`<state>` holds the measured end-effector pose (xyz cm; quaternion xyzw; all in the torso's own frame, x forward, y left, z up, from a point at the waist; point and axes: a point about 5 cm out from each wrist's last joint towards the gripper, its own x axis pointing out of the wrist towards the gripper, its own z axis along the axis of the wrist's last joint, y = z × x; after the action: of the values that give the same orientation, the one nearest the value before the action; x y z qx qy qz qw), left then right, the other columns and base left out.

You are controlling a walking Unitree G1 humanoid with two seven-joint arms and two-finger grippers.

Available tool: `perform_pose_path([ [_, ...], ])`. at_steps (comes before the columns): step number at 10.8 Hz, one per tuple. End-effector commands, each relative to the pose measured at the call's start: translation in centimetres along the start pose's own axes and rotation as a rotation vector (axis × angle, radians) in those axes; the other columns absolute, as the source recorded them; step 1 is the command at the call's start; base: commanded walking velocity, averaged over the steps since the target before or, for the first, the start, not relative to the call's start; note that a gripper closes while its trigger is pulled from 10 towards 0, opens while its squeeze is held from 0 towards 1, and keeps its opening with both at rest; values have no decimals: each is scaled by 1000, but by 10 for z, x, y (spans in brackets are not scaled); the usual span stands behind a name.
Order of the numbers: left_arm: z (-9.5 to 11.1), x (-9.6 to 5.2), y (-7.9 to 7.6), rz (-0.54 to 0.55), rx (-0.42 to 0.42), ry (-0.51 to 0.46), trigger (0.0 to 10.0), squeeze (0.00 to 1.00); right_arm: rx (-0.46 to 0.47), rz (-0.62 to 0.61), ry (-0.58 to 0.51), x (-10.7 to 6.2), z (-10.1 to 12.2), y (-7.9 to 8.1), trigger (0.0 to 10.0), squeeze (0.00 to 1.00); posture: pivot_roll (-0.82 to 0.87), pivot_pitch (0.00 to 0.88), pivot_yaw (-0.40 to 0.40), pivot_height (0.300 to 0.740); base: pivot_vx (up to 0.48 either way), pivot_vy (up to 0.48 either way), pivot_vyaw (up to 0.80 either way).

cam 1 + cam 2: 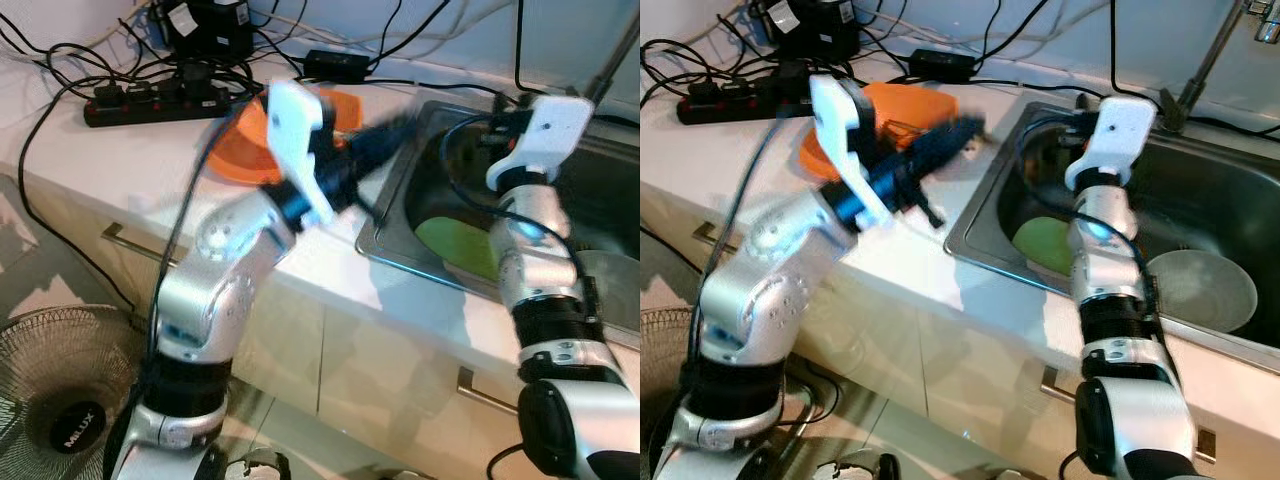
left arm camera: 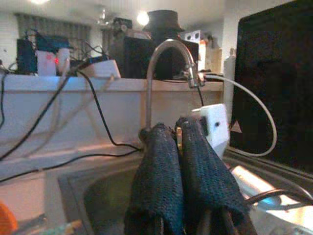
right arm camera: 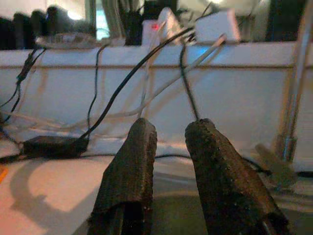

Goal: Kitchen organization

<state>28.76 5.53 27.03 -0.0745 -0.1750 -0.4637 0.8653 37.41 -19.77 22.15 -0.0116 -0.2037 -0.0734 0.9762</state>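
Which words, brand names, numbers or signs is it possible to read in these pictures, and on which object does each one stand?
"MILUX": white letters on the black hub of the floor fan, low on the robot's left.
Power strip on the counter: any markings are too small to read.
Black adapter near the wall: no legible label.
Nothing else can be read.

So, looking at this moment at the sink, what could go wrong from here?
1. The left gripper sweeps, blurred, beside the orange plate; it could push the plate along the counter.
2. A power strip and loose cables lie on the counter beside the sink; an arm might snag one, or water might reach them.
3. The right gripper, open, hangs over the basin holding a green plate and a grey plate; lowering blindly could hit them.
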Motion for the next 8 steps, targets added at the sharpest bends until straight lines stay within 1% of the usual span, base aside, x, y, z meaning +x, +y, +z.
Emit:
perform_pose_path([
  [1,0,0,3,12,4,-1,10000,0,12,-20,-49,5,13,-5,10000,0,93,2,18,740,0,0,0],
  [2,-2,-1,6,34,17,9,10000,0,36,-3,-68,7,19,-7,10000,0,92,0,23,740,0,0,0],
  [3,-2,-2,11,63,31,18,10000,0,69,51,-93,8,29,-8,10000,0,86,0,27,740,0,0,0],
  [5,-1,-3,17,93,44,17,10000,0,153,144,-62,8,29,-5,10000,0,85,16,29,740,0,0,0],
  [6,0,-3,20,116,52,16,10000,0,162,249,-60,2,29,3,10000,0,87,28,28,740,0,0,0],
  [7,1,-3,22,122,54,13,10000,0,163,298,-58,-1,30,6,10000,0,89,32,28,740,0,0,0],
  [8,3,-3,24,133,57,8,10000,0,139,412,-44,-7,29,13,10000,0,89,39,29,740,0,0,0],
])
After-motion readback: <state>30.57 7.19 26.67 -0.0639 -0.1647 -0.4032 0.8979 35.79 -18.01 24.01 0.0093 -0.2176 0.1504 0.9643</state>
